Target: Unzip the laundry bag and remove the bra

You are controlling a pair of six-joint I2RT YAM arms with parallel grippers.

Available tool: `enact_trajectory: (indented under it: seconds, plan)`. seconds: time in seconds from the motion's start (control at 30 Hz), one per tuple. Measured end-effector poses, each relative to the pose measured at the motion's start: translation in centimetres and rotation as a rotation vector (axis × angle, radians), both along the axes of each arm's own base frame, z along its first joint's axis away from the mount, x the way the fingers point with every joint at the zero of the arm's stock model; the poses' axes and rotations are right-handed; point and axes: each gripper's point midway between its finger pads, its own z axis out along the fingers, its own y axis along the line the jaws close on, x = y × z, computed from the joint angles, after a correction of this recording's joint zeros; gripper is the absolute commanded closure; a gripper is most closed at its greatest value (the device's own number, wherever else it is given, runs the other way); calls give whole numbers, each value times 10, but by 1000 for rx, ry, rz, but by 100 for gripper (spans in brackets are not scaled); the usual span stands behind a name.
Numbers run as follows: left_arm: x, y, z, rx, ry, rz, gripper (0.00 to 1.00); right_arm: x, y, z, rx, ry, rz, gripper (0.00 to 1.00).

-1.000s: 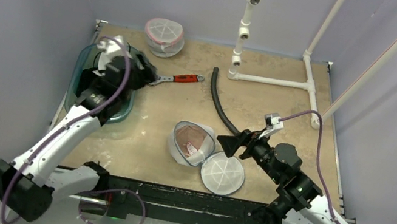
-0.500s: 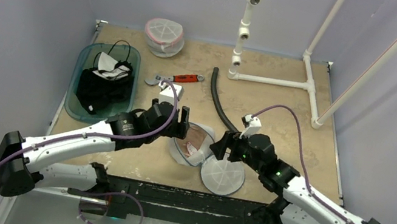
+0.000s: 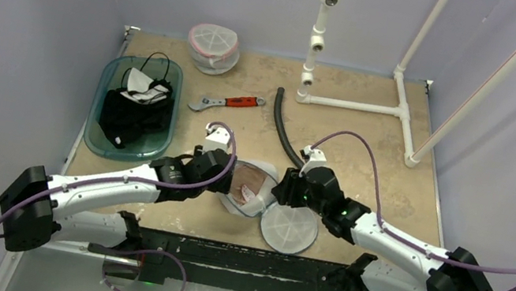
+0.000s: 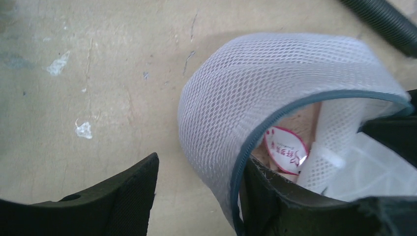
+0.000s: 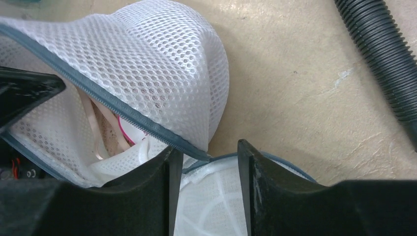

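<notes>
**Laundry bag open at the front of the desk, a gripper on each side**

From above, the laundry bag [image 3: 257,171] lies near the front edge of a tan, scuffed desk [image 3: 367,145] closed in by pale lilac walls [image 3: 38,11]. The bag is a round white mesh pod. Its round lid [image 3: 289,227] is flipped open toward the front right, and the bra [image 3: 248,185] shows inside as a pinkish patch. The left gripper [image 3: 228,171] meets the bag's left side and the right gripper [image 3: 284,190] its right. Farther back sit a teal plastic tray [image 3: 92,124] holding a black garment [image 3: 133,116], a second mesh bag [image 3: 213,48], a red-handled wrench [image 3: 226,101], a ribbed black hose [image 3: 284,136] and a white pipe frame [image 3: 350,104].

On the left wrist view, the left gripper [image 4: 201,162] is partly open. One finger is outside the mesh wall and one is inside the mouth, with a gap left on the outer side, so nothing is pinched. The bag's honeycomb mesh is edged by a dark teal zipper [image 4: 241,162]. Beige bra fabric [image 4: 307,118] and a pink-rimmed label [image 4: 285,150] lie within.

On the right wrist view, the right gripper [image 5: 205,147] is also partly open. Its black fingers straddle the point where the zipper [image 5: 147,129] meets the lid [image 5: 211,201], without clamping it. Thin pink straps of the bra [image 5: 96,129] show under the mesh. The hose [image 5: 378,54] crosses the upper right corner.
</notes>
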Motion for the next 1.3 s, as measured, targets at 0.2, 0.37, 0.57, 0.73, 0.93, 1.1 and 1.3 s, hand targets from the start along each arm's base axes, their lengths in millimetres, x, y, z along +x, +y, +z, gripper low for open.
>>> enact_trajectory:
  seconds: [0.2, 0.37, 0.57, 0.73, 0.93, 1.1, 1.3]
  plan:
    - [-7, 14, -26, 36, 36, 34, 58, 2, -1, 1, -10, -13, -13, 59]
    - [-11, 18, -37, 40, 51, 48, 64, -2, -3, 11, 0, -35, -19, 46]
    - [-11, 15, -41, 14, 45, 45, 71, -38, 29, 72, 136, -144, 160, 45]
    - [-10, 8, -39, -20, 40, 36, 72, -53, 60, 100, 194, -162, 274, 48]
    - [-13, 5, -45, -48, 57, 36, 73, -54, 82, 58, 90, -73, 308, 44]
    - [-14, 2, -42, -74, 59, 33, 73, -36, 76, 21, -16, -33, 196, 31]
    - [-18, -2, -41, -98, 80, 22, 72, -15, 67, 8, -76, -57, 64, 26]
